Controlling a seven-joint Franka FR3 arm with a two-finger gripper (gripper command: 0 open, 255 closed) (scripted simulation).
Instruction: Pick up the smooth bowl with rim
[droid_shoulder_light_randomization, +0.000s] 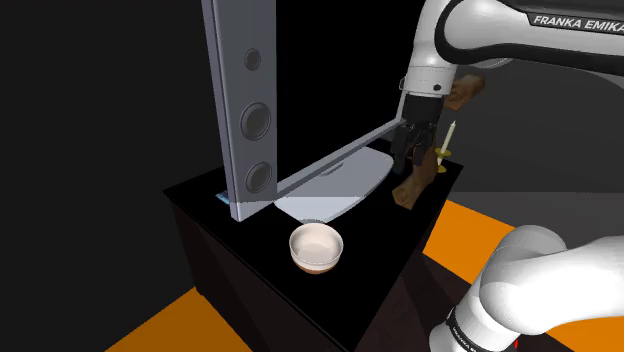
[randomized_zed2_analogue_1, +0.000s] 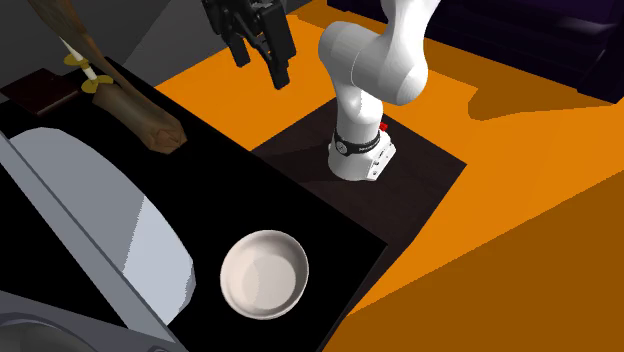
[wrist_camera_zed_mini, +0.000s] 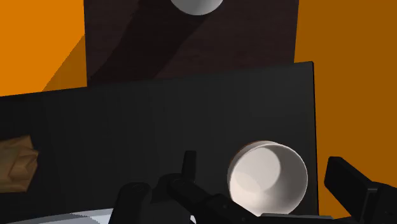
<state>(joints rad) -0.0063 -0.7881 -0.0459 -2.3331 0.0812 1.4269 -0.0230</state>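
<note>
Nearest the stand, the bowl sits upright on the black tabletop. It lies close to the edge that faces the robot and not far from a corner. It is pale and smooth inside, has a plain rim, and holds nothing.

The gripper hangs well above it, jaws spread wide and empty. In the wrist view the bowl shows between the two black fingers, but far below them and untouched.

So the pick has hardly begun. By my reading the hand is roughly aimed and open, and that is all. It has yet to come down, set one finger inside the rim and one outside, close, and lift.

Farther across the tabletop a pale grey oval slab lies flat. A large grey-framed screen with built-in speakers stands on the slab. At the far corner lies a gnarled wooden candle holder, well apart from the bowl and, I judge, no hindrance to the descent.
</note>
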